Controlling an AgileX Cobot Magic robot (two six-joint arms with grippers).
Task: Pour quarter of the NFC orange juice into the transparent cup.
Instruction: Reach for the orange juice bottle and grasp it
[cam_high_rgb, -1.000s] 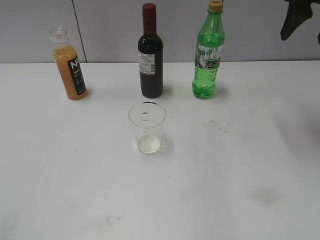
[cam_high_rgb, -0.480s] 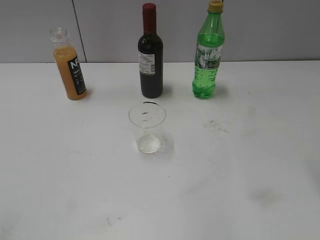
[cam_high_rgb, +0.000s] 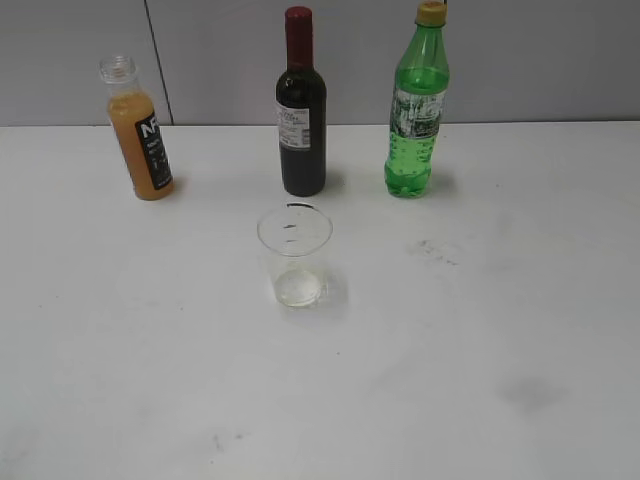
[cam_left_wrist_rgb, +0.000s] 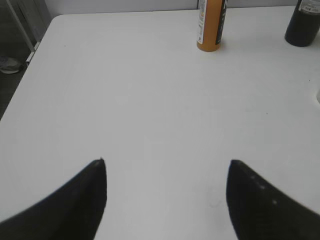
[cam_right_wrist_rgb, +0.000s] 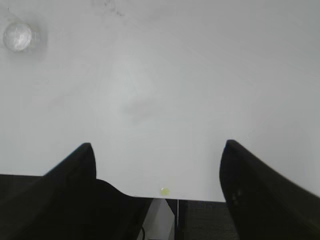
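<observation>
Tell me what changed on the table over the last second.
A dark arm part at the exterior view's top right corner a second ago has left that view. The NFC orange juice, transparent cup, wine bottle and green soda bottle stayed put. Nothing was grasped.

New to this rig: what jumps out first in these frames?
Three bottles stand in a row at the back of the white table: the uncapped NFC orange juice on the left, a red-capped wine bottle in the middle, a green soda bottle on the right. The transparent cup stands alone in front of the wine bottle, with no juice in it. Both wrist views show an open gripper holding nothing.
</observation>
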